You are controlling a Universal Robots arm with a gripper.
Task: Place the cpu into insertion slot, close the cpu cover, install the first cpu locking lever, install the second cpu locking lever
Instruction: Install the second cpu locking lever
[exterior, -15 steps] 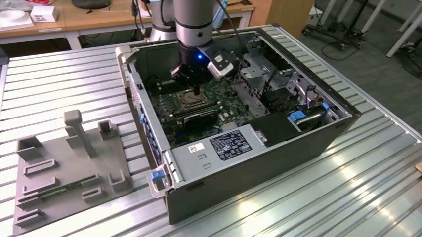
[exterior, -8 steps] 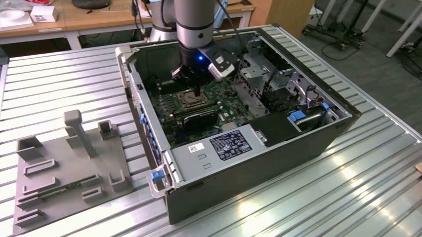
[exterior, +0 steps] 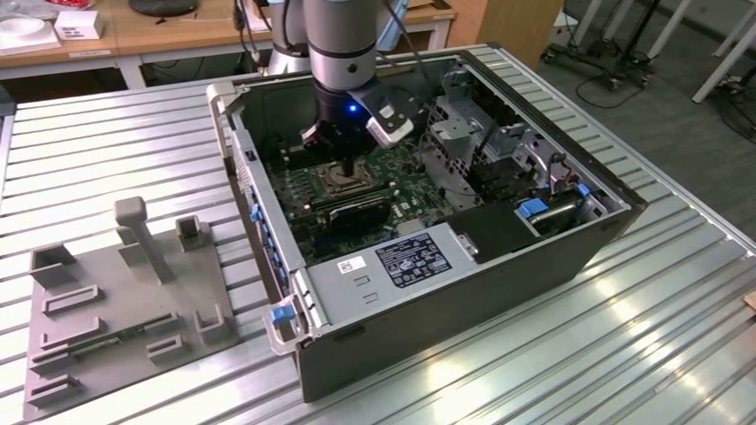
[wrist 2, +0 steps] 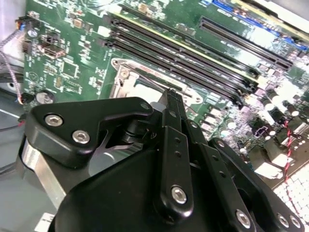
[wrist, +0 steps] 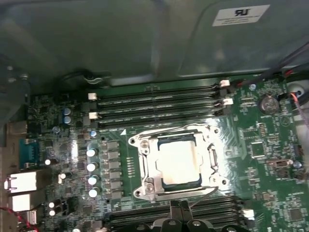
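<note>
One cpu (wrist: 179, 159) seated in insertion slot (wrist: 177, 162) | cpu cover (wrist: 147, 166) down | hand (wrist: 179, 209) closed, empty

In the second wrist view the tool (wrist 2: 170, 99) hides most of the insertion slot (wrist 2: 126, 82), and in the exterior view the arm (exterior: 343, 53) is cut off by the picture's edge.

The robot's thick silver-grey cylindrical arm (exterior: 343, 40) ends in a dark band carrying a small blue light; below it sits a black wrist block with a pale grey box; the matte black jointed metal tool (wrist 2: 170, 104) has rounded link plates fastened by silver hex-socket screws.
</note>
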